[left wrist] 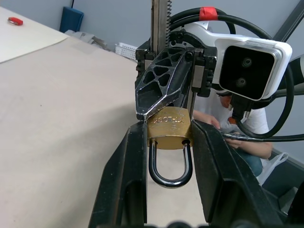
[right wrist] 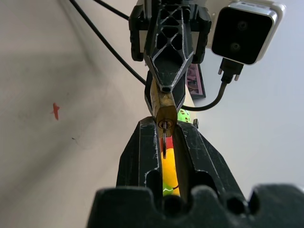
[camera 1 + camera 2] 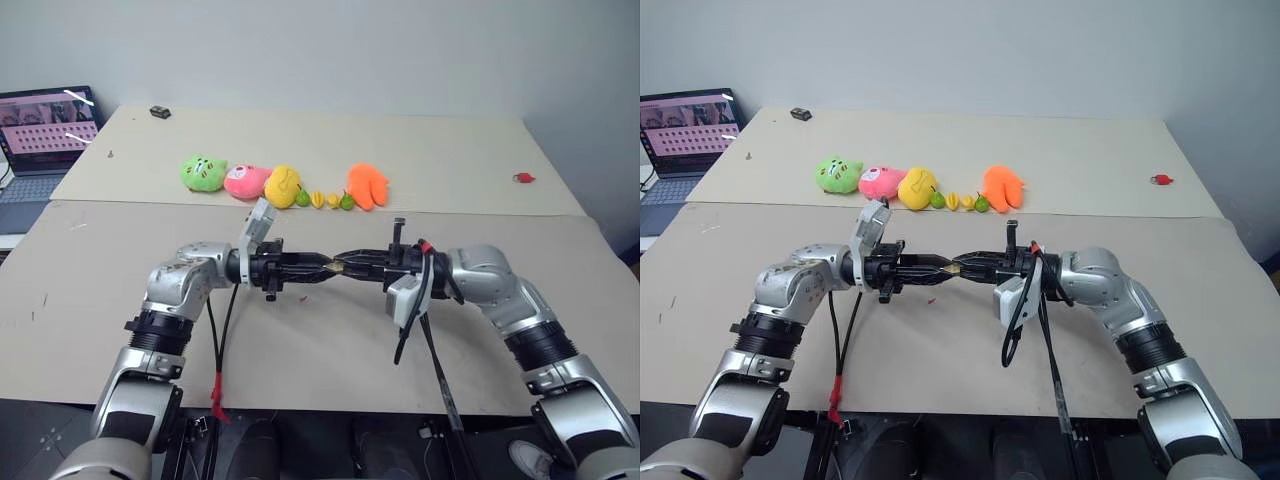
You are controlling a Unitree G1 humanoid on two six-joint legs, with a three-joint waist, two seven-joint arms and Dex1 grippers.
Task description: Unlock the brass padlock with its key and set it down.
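Both grippers meet tip to tip above the front table [image 3: 120, 330], and the padlock [image 3: 338, 267] hangs in the air between them, clear of the tabletop.

Left of the padlock, the left gripper [image 3: 322, 267] points level toward it. From the left wrist, its two fingers [image 1: 128, 175] clamp the brass body from both sides, partly closed to the body's width, with the dark shackle loop hanging back between them toward the wrist. Raised letters on the brass face read roughly "LOCK"; the letters before that are too small to make out.

Right of the padlock, the right gripper [image 3: 346, 266] points back at it. Its fingers [image 2: 142, 152] are drawn nearly together on a thin key [image 2: 164, 142] whose blade sits in the keyhole at the end of the brass body.

Beyond the padlock, on the rear table [image 3: 450, 150], lies a row of plush toys [image 3: 285, 186]: green, pink, yellow, several tiny fruits, then orange. Far left of the padlock a laptop [image 3: 45, 135] stands open with a grid of small pictures on its screen, nothing legible. A small dark item [image 3: 160, 112] lies behind the toys to the left, and a small red item [image 3: 524, 178] lies far right of the padlock.
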